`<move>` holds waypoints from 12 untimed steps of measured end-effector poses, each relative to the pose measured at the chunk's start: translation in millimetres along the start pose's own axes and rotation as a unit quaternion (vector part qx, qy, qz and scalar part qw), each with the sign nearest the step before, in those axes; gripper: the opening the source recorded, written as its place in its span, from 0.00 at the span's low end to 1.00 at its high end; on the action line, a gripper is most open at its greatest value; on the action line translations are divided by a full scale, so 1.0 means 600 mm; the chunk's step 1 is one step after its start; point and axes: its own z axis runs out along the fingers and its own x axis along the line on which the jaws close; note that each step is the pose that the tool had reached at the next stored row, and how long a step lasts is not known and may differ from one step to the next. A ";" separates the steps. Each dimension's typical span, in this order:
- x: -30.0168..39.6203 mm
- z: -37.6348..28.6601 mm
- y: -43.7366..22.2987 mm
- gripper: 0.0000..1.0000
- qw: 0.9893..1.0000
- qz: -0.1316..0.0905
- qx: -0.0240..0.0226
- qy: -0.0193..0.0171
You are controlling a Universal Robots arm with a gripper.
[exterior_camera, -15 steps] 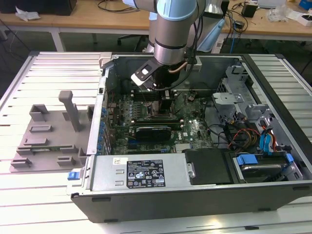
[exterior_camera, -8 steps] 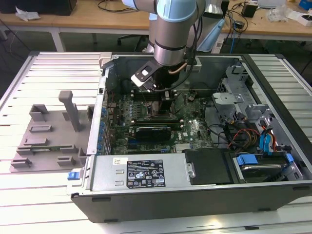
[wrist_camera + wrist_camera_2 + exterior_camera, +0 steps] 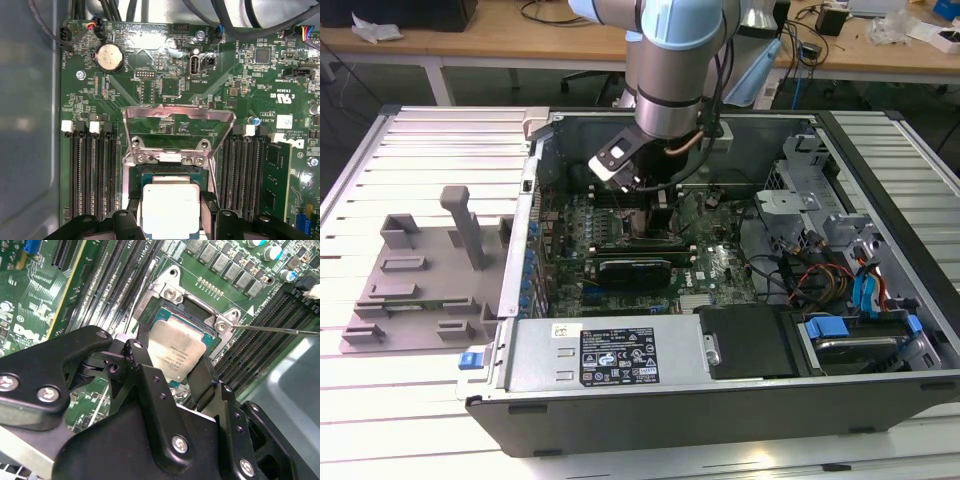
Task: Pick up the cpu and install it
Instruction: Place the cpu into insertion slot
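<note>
Slatted white surface [image 3: 420, 130] carries the open computer case [image 3: 720, 410]. Inside it, over the motherboard [image 3: 165, 75], the end effector [image 3: 171, 202] is clamped on two opposite edges of the cpu [image 3: 171, 216]. That square chip lies flat, silver top upward, edges parallel to the socket [image 3: 167, 174], whose load plate [image 3: 170, 145] stands raised.
</note>
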 end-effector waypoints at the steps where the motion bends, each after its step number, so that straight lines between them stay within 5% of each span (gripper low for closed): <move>1: 0.000 0.001 0.000 0.55 1.000 0.002 0.000 -0.002; 4: 0.000 0.004 0.001 0.55 1.000 0.007 0.000 -0.007; 12: 0.006 0.010 0.001 0.55 1.000 0.007 0.000 -0.007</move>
